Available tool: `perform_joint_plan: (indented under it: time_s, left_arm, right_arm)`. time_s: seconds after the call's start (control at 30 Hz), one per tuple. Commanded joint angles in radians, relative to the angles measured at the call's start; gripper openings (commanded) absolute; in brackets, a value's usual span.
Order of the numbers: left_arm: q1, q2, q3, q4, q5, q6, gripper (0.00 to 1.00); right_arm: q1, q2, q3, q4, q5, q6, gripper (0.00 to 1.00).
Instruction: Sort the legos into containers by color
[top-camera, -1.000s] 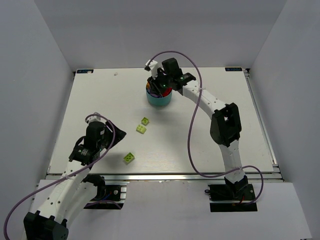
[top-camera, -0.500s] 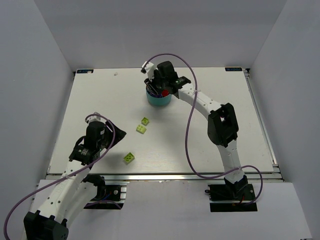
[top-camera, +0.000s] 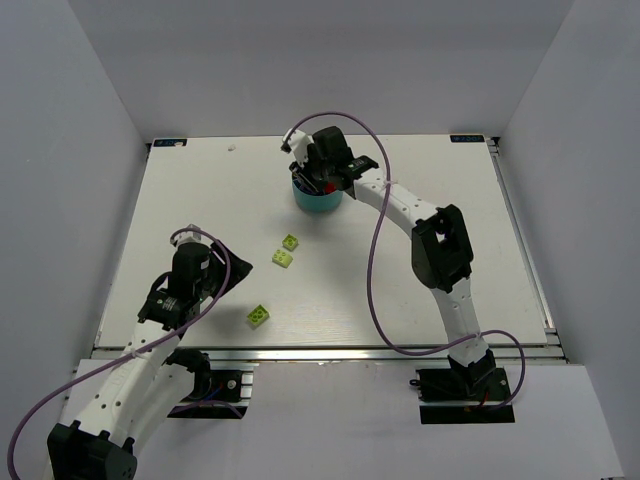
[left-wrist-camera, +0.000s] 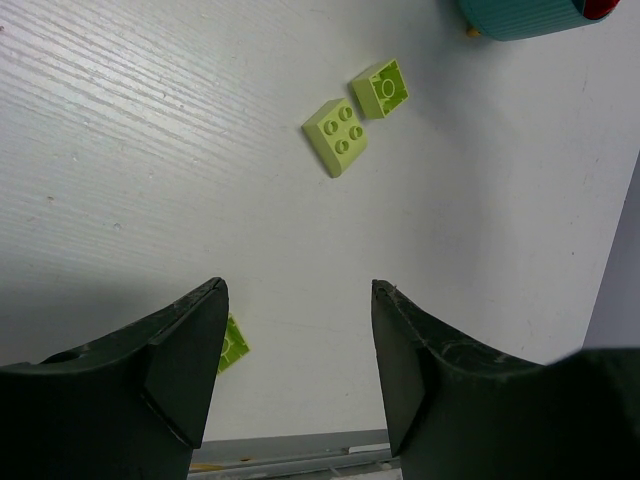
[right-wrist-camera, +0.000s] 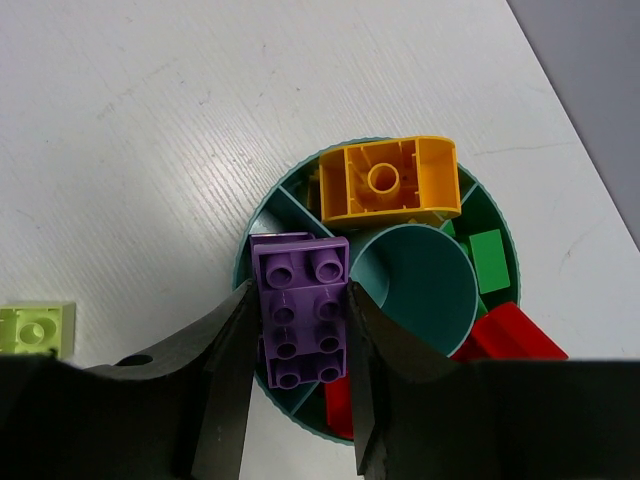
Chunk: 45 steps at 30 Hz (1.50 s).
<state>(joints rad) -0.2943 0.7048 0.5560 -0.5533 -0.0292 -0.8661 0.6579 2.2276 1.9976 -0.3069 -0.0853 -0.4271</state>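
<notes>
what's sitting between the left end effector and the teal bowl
Two lime green legos, a studs-up brick and an upside-down brick, lie on that stretch; the left wrist view shows it best.

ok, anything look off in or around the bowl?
The orange brick lies underside up in the far wedge of the teal bowl. One lime brick on the table is also flipped. Nothing spilled or damaged.
</notes>
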Motion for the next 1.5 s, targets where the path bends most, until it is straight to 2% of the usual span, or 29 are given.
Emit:
perform_joint_plan:
  time_s: [0.0,0.13,0.2,0.4,0.67,0.77,0.8,0.87,0.97,1.0,1.03,1.07,1.1,1.13,1.17,1.2,1.27,1.3,1.37,1.4,1.47]
  left_arm:
    - [0.004,-0.013,0.002,0.000,-0.011,-0.007,0.69]
    - [0.006,-0.019,0.001,-0.004,-0.011,-0.008,0.69]
    - [0.006,-0.019,0.002,-0.004,-0.011,-0.010,0.69]
    - [0.006,-0.019,0.010,-0.011,-0.011,-0.007,0.69]
    - [0.006,-0.022,0.018,-0.020,-0.014,-0.007,0.69]
    - [0.006,-0.024,0.022,-0.023,-0.014,-0.008,0.69]
    - [0.006,-0.024,0.025,-0.025,-0.017,-0.008,0.69]
    - [0.006,-0.025,0.028,-0.027,-0.017,-0.007,0.69]
    - [0.006,-0.028,0.033,-0.033,-0.017,-0.005,0.69]
    - [0.006,-0.028,0.035,-0.036,-0.015,-0.005,0.69]
    - [0.006,-0.030,0.036,-0.039,-0.015,-0.005,0.69]
    - [0.006,-0.031,0.036,-0.042,-0.015,-0.005,0.69]
    - [0.006,-0.033,0.038,-0.046,-0.015,-0.005,0.69]
    - [0.006,-0.034,0.038,-0.048,-0.017,-0.007,0.69]
    - [0.006,-0.036,0.039,-0.051,-0.018,-0.007,0.69]
    - [0.004,-0.042,0.038,-0.057,-0.020,-0.011,0.68]
    - [0.004,-0.050,0.036,-0.065,-0.024,-0.019,0.65]
    - [0.006,-0.062,0.035,-0.071,-0.026,-0.027,0.57]
    - [0.006,-0.080,0.027,-0.076,-0.031,-0.037,0.44]
    - [0.006,-0.088,0.024,-0.080,-0.032,-0.050,0.29]
    - [0.006,-0.114,0.013,-0.088,-0.040,-0.062,0.24]
  right_arm:
    - [0.011,0.000,-0.002,0.038,0.012,-0.022,0.28]
    - [0.012,0.000,-0.003,0.031,0.006,-0.022,0.43]
    - [0.012,-0.002,-0.006,0.029,0.004,-0.024,0.47]
    - [0.012,0.000,-0.006,0.028,0.001,-0.022,0.50]
    - [0.014,-0.023,-0.013,0.037,-0.014,-0.016,0.51]
    - [0.014,-0.057,-0.020,0.034,-0.072,-0.036,0.51]
    - [0.013,-0.071,-0.028,0.031,-0.138,-0.053,0.54]
    - [0.014,-0.135,-0.058,0.031,-0.210,-0.146,0.60]
    - [0.011,-0.256,-0.189,0.083,-0.384,-0.312,0.76]
    - [0.011,-0.282,-0.227,0.084,-0.493,-0.365,0.83]
    - [0.008,-0.308,-0.284,0.060,-0.557,-0.430,0.85]
    - [0.009,-0.341,-0.301,0.019,-0.612,-0.581,0.86]
    - [0.009,-0.345,-0.309,-0.120,-0.727,-0.670,0.87]
    - [0.009,-0.345,-0.292,-0.227,-0.776,-0.779,0.87]
    - [0.011,-0.326,-0.277,-0.336,-0.806,-1.005,0.86]
    - [0.014,-0.313,-0.267,-0.424,-0.821,-1.063,0.84]
    - [0.037,-0.271,-0.244,-0.469,-0.780,-1.006,0.76]
    - [0.049,-0.255,-0.234,-0.448,-0.737,-0.852,0.65]
    - [0.055,-0.217,-0.215,-0.356,-0.700,-0.675,0.59]
    - [0.063,-0.209,-0.218,-0.322,-0.645,-0.533,0.53]
    - [0.072,-0.200,-0.259,-0.192,-0.572,-0.405,0.54]
